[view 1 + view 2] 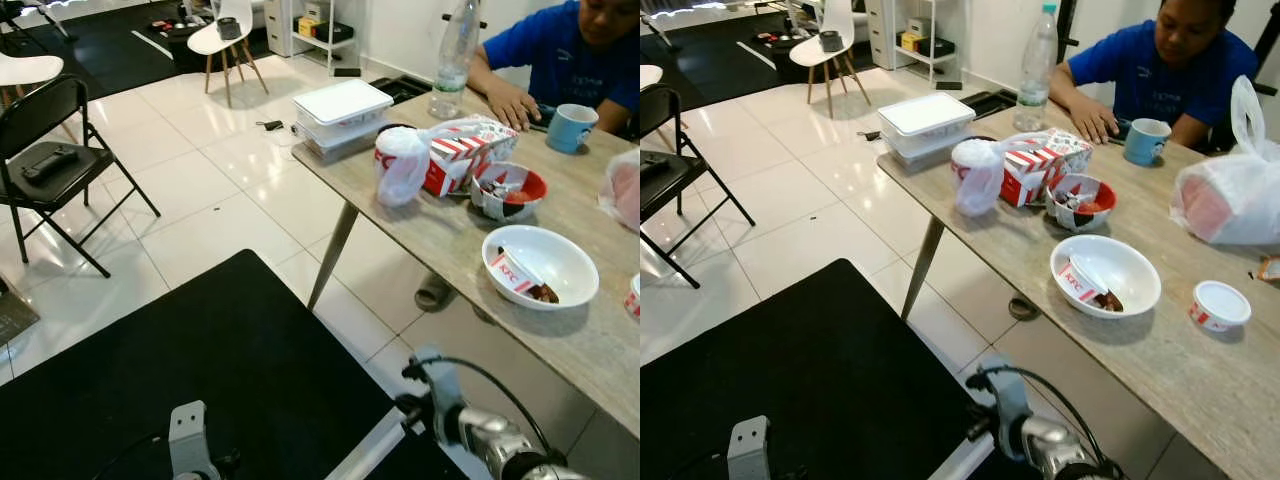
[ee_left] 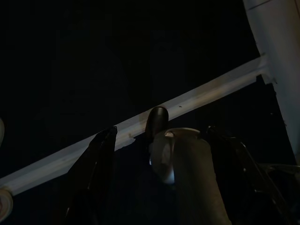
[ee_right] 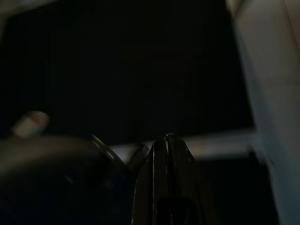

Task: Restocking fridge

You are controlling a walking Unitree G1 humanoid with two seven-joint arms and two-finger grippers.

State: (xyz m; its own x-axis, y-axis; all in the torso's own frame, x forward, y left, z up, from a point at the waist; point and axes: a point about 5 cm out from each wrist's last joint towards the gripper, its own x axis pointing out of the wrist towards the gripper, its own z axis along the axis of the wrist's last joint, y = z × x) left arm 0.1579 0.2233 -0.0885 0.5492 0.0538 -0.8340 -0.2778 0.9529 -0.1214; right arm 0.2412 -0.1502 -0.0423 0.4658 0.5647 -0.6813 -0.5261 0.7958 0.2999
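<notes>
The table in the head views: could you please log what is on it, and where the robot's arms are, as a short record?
table: pale wood top, angled metal leg
near edge: white bowl with a KFC wrapper
middle: red-and-white box, knotted white bag, small red bowl
far end: white lidded container, clear bottle, blue mug
person: blue shirt, seated, hand on the table
arms: both hang low over a black mat

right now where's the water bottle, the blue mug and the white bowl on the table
water bottle (image 1: 1035,68), right eye view, on its clear middle
blue mug (image 1: 1144,141), right eye view, on its side wall
white bowl (image 1: 1130,264), right eye view, on the bare inner wall
</notes>
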